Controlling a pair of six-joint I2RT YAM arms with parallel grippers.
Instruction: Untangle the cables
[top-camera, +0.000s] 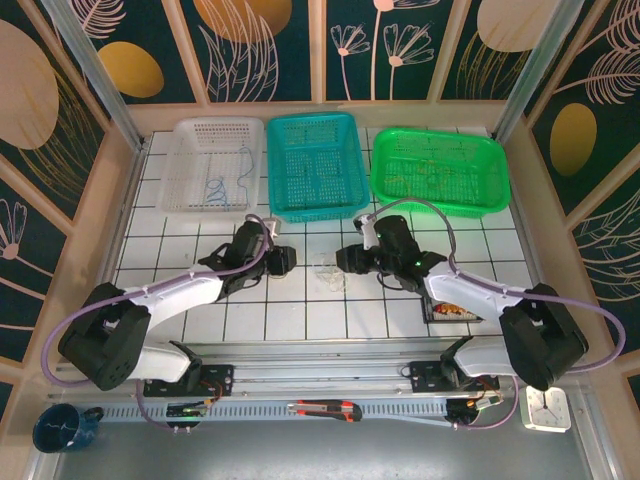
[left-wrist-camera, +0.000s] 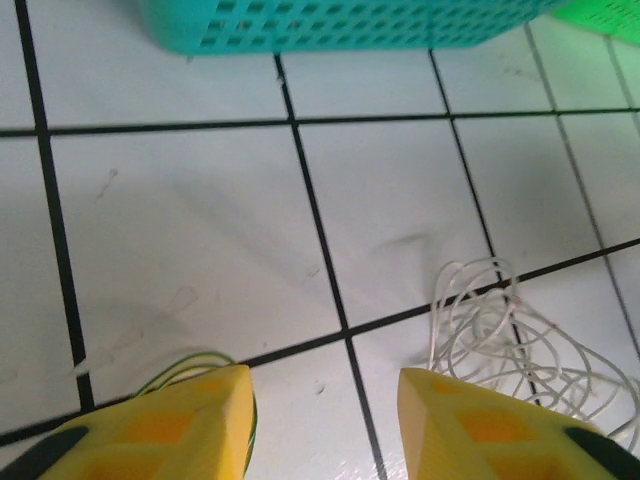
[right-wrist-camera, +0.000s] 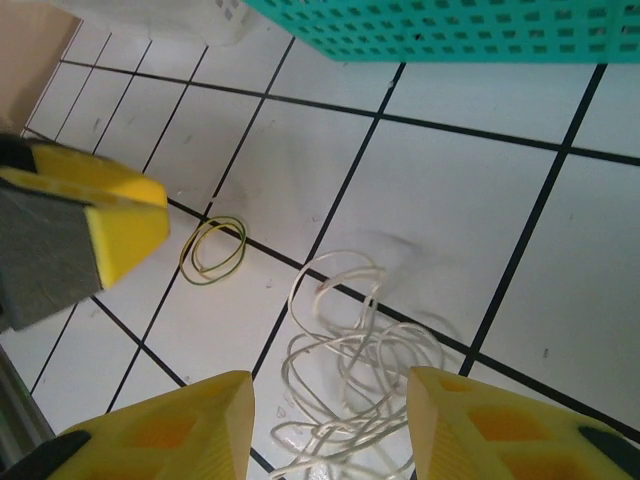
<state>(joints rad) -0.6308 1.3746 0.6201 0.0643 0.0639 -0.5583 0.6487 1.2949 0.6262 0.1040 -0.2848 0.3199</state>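
Left wrist view: the left claw (left-wrist-camera: 325, 435) stands partly open, its two yellow fingers apart with only bare tile between them, so it holds nothing. A small yellow-green cable (left-wrist-camera: 195, 365), coiled in a loop, peeks out at the tip of the finger on the left of this view. The finger hides most of it, and I cannot tell whether the two touch. Just right of the other finger lies the white cable (left-wrist-camera: 510, 340), a loose tangle of thin loops flat on the bench (left-wrist-camera: 180, 220).

Seen from the right wrist, the right claw (right-wrist-camera: 330, 430) is also partly open and grips nothing. The white tangle lies on the tiles between and just beyond its fingertips. The yellow-green loop sits apart from the tangle, to its left in that view, near a yellow finger of the left claw.

From the top camera the two claws face each other near the middle of the bench, with the white tangle between them. Along the far edge three baskets stand in a row: a white basket (top-camera: 215, 122) on the left, a teal basket (top-camera: 315, 117) in the middle and a green basket (top-camera: 440, 133) on the right. A thin blue cable (top-camera: 215, 187) lies in the white basket.
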